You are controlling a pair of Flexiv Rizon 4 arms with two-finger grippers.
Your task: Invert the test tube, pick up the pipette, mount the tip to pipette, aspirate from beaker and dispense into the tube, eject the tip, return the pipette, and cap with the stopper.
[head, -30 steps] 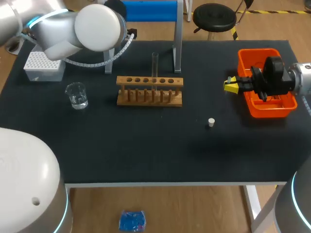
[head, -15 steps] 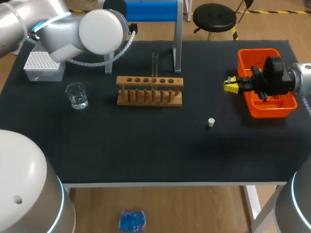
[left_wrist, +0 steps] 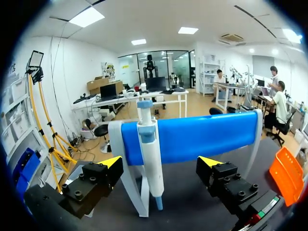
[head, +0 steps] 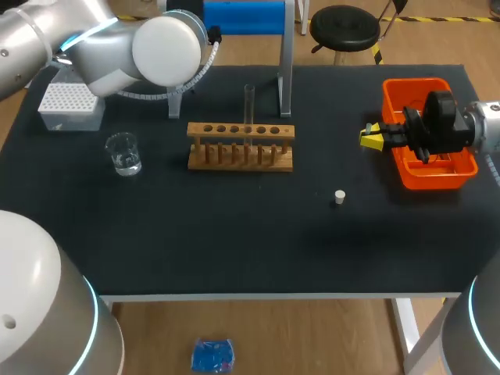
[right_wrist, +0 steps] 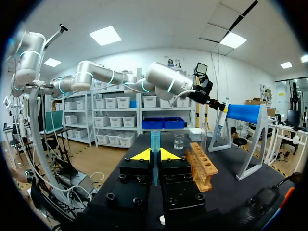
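My left gripper is wide open in front of the blue-and-white pipette, which hangs on its stand untouched. In the head view the left arm hides that gripper. My right gripper hovers beside the orange bin, shut on a blue-green pipette tip. A test tube stands upright in the wooden rack. The beaker with some water sits left of the rack. A white stopper lies on the mat.
A white tip box sits at the back left. The stand's blue roll and grey legs rise behind the rack. From the right wrist, the rack and beaker lie ahead of the gripper.
The left arm's big joint has shifted slightly down and to the right, towards the stand. The right arm has not moved.
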